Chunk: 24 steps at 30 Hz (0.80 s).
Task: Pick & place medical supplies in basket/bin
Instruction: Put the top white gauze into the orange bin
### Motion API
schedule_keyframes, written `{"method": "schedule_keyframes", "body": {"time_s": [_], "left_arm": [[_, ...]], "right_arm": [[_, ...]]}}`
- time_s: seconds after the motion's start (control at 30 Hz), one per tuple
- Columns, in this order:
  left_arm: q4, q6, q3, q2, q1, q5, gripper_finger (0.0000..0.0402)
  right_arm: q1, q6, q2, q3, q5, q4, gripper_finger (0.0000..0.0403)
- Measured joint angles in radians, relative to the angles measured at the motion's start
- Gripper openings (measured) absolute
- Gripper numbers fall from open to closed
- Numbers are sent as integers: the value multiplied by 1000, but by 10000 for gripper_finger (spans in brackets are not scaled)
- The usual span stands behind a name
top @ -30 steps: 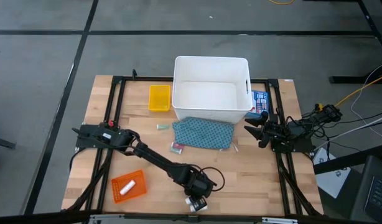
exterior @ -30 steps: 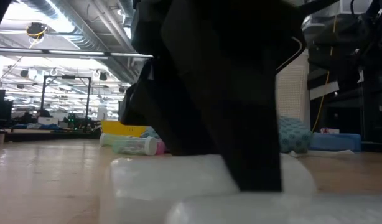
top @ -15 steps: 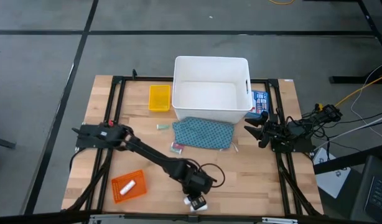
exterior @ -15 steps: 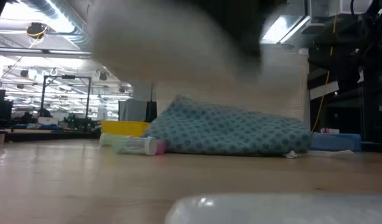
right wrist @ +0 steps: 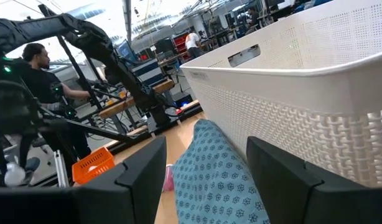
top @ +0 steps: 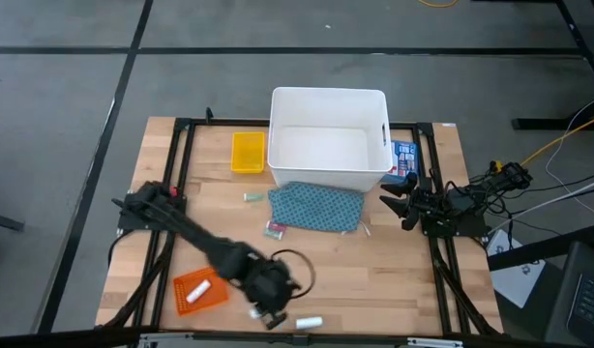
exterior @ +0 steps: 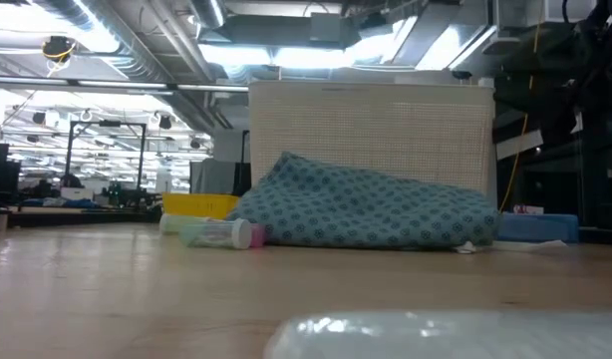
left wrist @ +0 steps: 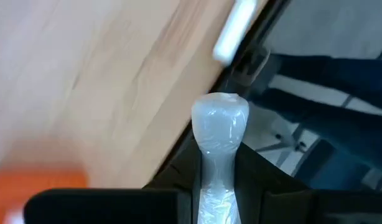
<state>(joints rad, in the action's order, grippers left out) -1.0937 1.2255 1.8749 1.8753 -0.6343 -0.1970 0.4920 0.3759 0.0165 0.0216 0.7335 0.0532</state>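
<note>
White roll (left wrist: pixel 219 134) sits clamped in the left gripper (top: pixel 270 314) near the tabletop's (top: pixel 394 266) front edge, just beside the orange tray (top: pixel 199 290). Another roll (top: pixel 310 321) lies on the wood nearby. Right gripper (top: pixel 392 202) waits open beside the white bin (top: pixel 328 138). Beyond is a ceiling-lit workshop hall.

A blue printed box (top: pixel 404 155) sits on the wooden table (top: pixel 394 271), close to the table's black frame (top: pixel 181 145). Far off in the room, a person (right wrist: pixel 35 78) stands by some workbenches (right wrist: pixel 125 102).
</note>
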Motion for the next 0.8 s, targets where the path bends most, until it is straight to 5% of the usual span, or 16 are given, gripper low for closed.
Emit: {"method": "schedule_keyframes", "body": {"time_s": [0.47, 0.8], "left_arm": [[-353, 535, -47, -62, -301, 152, 59], [-291, 511, -220, -62, -317, 152, 59]], "right_arm": [[0, -25, 0, 0, 11, 0, 224], [0, -25, 0, 0, 11, 0, 224]]}}
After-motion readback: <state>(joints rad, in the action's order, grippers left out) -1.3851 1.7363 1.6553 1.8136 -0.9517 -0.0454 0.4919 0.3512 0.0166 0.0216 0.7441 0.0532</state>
